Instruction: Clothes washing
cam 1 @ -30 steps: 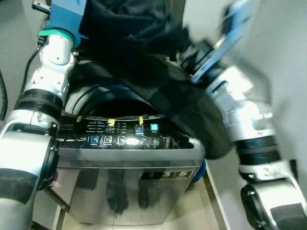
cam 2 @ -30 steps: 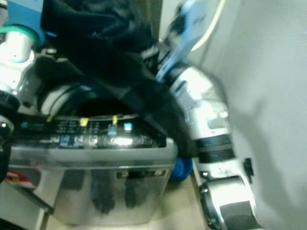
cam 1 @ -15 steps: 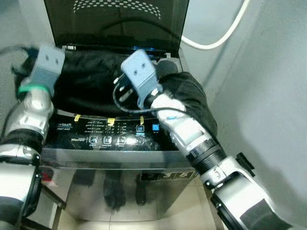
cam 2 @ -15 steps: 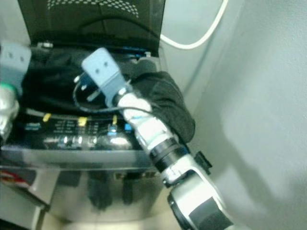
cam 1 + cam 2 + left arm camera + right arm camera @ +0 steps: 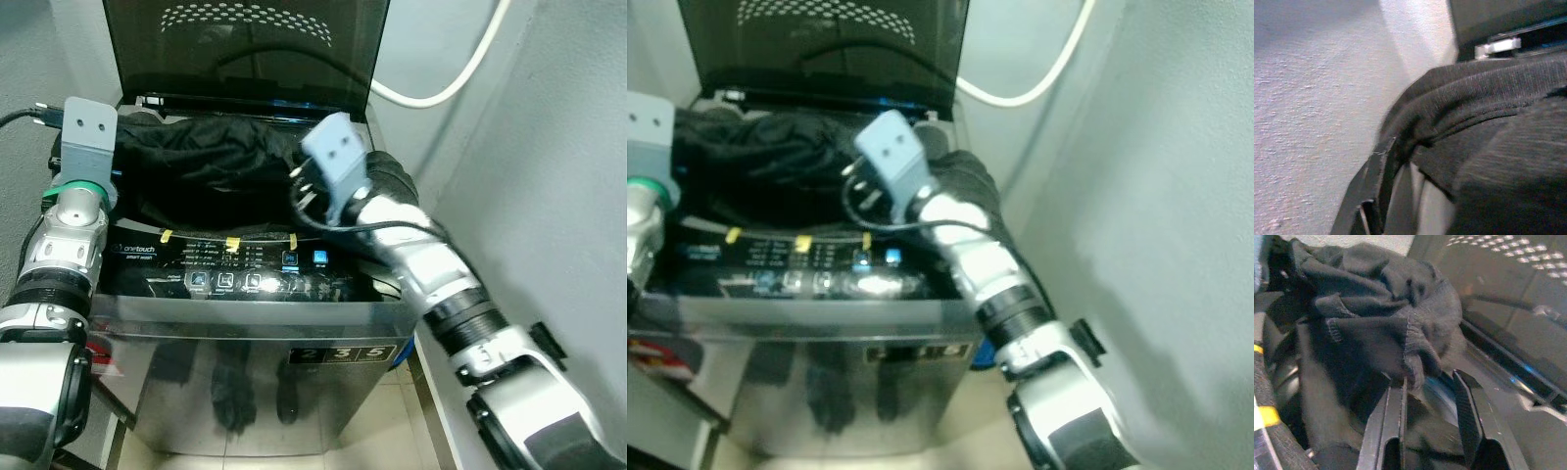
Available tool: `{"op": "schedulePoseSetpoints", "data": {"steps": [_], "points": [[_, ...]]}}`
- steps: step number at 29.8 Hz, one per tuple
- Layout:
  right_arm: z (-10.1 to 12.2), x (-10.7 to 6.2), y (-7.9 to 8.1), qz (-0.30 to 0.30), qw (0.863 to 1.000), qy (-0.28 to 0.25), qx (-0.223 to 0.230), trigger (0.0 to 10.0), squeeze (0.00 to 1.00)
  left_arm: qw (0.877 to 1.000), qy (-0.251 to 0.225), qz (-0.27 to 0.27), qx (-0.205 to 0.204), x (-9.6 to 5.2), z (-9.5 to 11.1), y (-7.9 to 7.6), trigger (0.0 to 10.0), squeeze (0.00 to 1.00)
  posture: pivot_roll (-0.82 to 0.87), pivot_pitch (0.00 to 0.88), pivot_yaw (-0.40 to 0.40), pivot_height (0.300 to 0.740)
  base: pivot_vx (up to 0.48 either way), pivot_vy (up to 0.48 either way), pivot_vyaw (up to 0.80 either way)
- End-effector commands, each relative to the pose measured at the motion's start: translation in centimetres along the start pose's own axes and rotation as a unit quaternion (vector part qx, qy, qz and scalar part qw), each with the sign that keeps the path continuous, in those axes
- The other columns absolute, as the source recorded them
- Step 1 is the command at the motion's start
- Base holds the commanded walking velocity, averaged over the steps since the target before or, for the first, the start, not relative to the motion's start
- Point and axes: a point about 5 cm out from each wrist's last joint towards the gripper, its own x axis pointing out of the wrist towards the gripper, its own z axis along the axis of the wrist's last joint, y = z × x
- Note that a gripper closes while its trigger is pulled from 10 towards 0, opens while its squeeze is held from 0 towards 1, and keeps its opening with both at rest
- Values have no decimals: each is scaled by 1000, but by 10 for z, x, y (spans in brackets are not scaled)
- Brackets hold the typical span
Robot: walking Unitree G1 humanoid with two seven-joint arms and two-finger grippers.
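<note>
A black garment point(image 5: 211, 166) lies bunched across the open top of the silver top-loading washer point(image 5: 265, 392), and one end spills over the right rim point(image 5: 392, 181). In the right wrist view my right gripper point(image 5: 1427, 382) stands open just above the tub rim, with a hem of the garment point(image 5: 1376, 328) hanging at one fingertip point(image 5: 1397, 387). My left arm point(image 5: 73, 211) reaches to the washer's left rear corner. There my left gripper point(image 5: 1385, 159) is pressed into the dark cloth point(image 5: 1488, 98).
The washer's dark lid point(image 5: 245, 49) stands upright at the back. The control panel point(image 5: 245, 279) runs along the front edge. A white hose point(image 5: 441, 93) crosses the wall behind, and a grey wall point(image 5: 558, 196) stands close on the right.
A second ago both arms held the garment high over the washer. Now it lies across the tub opening, both arms are lower, and the right gripper is open beside it.
</note>
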Motion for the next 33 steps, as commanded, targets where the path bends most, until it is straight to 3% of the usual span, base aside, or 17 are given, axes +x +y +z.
{"op": "schedulePoseSetpoints", "data": {"steps": [1,2,5,9,11,12,13,17,19,21,23,24,29,33], "points": [[3,-15,-13,12,1000,-10,10,10000,0,999,-16,44,-4,4,10,21,10000,1000,32,102,-19,740,0,0,0],[3,-15,-13,12,1000,-10,10,10000,0,999,-16,44,-4,4,10,21,10000,1000,32,102,-19,740,0,0,0],[3,-49,-34,45,999,-16,8,10000,0,997,-21,71,-5,4,14,39,10000,1000,36,105,-20,740,0,0,0],[-2,-65,-40,57,998,-2,7,10000,0,996,-24,81,-1,4,16,44,10000,1000,39,106,-19,740,0,0,0],[-11,-85,-46,65,997,29,8,10000,0,995,-26,93,5,4,17,51,10000,1000,41,108,-19,740,0,0,0],[-11,-85,-46,65,997,29,8,10000,0,995,-26,93,5,4,17,51,10000,1000,41,108,-19,740,0,0,0],[-20,-97,-48,70,996,55,11,10000,0,995,-28,97,7,4,17,53,10000,1000,39,109,-18,740,0,0,0],[-26,-106,-47,73,995,72,19,10000,0,995,-28,99,9,4,18,55,10000,1000,39,109,-17,740,0,0,0],[-37,-113,-38,88,991,98,23,10000,0,994,-27,100,18,5,18,55,10000,1000,34,108,-16,740,0,0,0],[-44,-111,-33,78,991,110,10,10000,0,996,-27,88,20,5,19,50,10000,224,31,106,-15,740,0,0,0],[-44,-111,-33,78,991,110,10,10000,0,996,-27,88,20,5,19,50,10000,224,31,106,-15,740,0,0,0],[-47,-110,-33,69,991,115,0,10000,0,996,-31,78,17,5,20,46,10000,0,31,106,-15,740,0,0,0],[-52,-105,-39,14,993,119,-5,10000,0,996,-93,11,-2,0,38,22,10000,0,34,103,-22,740,0,0,0],[-56,-108,-39,19,991,135,-5,10000,0,993,-114,-14,-9,-4,45,13,10000,0,36,100,-25,740,0,0,0]]}}
